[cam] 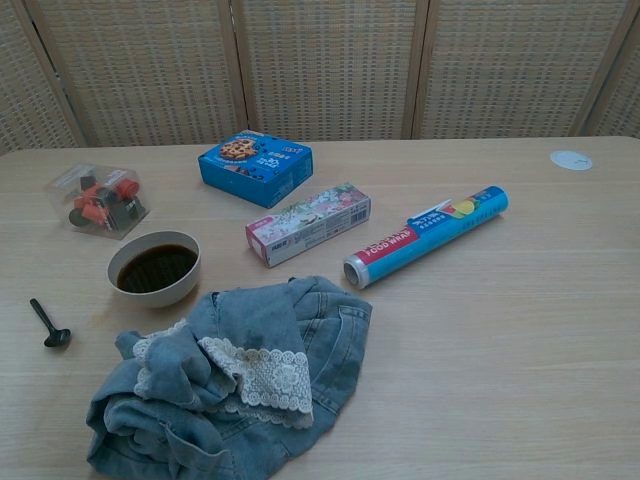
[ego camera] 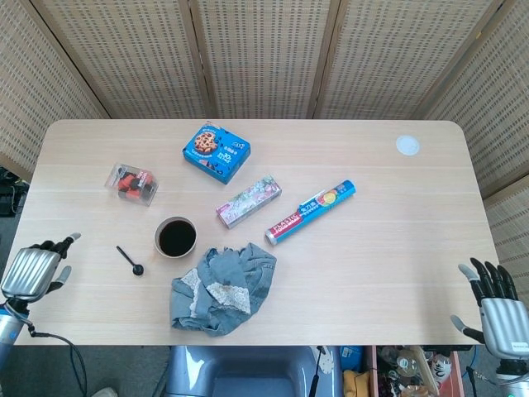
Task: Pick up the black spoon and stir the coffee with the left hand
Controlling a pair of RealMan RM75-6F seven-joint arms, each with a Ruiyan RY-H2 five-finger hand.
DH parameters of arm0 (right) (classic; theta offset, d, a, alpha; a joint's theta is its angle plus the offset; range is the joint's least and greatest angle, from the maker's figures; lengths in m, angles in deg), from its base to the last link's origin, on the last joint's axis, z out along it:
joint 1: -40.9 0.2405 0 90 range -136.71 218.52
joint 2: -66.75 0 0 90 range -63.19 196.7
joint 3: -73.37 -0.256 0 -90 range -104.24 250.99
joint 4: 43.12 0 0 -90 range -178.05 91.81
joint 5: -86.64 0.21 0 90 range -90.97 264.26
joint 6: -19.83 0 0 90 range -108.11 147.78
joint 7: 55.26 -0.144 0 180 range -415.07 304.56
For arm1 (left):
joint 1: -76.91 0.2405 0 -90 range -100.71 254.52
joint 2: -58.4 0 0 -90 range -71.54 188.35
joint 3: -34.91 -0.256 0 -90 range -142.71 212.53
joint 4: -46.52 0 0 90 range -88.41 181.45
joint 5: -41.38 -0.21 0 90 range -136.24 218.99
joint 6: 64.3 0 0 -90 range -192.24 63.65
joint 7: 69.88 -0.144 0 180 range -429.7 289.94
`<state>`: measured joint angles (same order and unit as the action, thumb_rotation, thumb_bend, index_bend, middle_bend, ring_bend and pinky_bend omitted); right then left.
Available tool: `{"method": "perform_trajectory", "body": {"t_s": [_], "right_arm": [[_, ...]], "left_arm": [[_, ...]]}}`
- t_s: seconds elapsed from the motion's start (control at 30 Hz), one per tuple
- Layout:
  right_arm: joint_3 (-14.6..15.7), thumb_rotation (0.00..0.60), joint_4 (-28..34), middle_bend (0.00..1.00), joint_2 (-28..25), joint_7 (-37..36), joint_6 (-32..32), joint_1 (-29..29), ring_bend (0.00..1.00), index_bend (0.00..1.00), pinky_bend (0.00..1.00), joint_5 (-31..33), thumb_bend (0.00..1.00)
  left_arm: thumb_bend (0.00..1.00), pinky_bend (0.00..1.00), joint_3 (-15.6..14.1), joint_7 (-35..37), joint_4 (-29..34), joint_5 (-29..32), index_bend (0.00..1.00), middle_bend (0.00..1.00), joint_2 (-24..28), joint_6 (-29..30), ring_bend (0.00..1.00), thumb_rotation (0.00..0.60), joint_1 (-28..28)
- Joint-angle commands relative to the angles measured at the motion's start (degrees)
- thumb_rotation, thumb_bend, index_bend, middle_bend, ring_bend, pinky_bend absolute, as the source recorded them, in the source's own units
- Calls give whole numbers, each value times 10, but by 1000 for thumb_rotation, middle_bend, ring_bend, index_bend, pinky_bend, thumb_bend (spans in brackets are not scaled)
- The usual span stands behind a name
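The small black spoon (ego camera: 130,260) lies flat on the table, left of the coffee cup (ego camera: 175,237); the chest view also shows the spoon (cam: 48,325) and the cup (cam: 154,268) of dark coffee. My left hand (ego camera: 35,269) hovers over the table's left edge, well left of the spoon, holding nothing, its fingers apart and reaching right. My right hand (ego camera: 498,308) hangs off the table's near right corner, fingers spread and empty. Neither hand shows in the chest view.
A crumpled denim cloth (ego camera: 221,287) lies just right of the spoon and below the cup. A clear box of red and black pieces (ego camera: 131,183), a blue cookie box (ego camera: 216,152), a floral box (ego camera: 249,201), a blue wrap roll (ego camera: 310,212) and a white disc (ego camera: 407,145) lie farther back.
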<state>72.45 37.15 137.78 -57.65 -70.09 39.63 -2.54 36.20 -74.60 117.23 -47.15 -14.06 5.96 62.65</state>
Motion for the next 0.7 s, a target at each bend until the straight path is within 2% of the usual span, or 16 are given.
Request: {"method": "perform_trajectory", "body": {"t_s": [0.03, 0.23, 0.5, 0.7], "right_arm": [[0, 600, -1, 159, 0, -1, -1, -2, 0, 171, 0, 1, 213], [-1, 600, -2, 159, 0, -2, -2, -3, 0, 171, 0, 3, 213], [-2, 600, -3, 159, -1, -3, -4, -7, 0, 171, 0, 7, 213], [-2, 600, -5, 159, -2, -4, -4, -10, 0, 171, 0, 10, 212]], "left_arm": [[421, 645, -2, 1, -19, 0, 276, 637, -7, -34, 553, 600, -27], [417, 693, -2, -3, -36, 10, 337, 752, -22, -80, 653, 600, -57], [414, 712, 0, -7, -71, 20, 395, 790, -57, -116, 692, 600, -87], [353, 721, -1, 7, -109, 28, 438, 810, -91, -136, 708, 600, -104]]}}
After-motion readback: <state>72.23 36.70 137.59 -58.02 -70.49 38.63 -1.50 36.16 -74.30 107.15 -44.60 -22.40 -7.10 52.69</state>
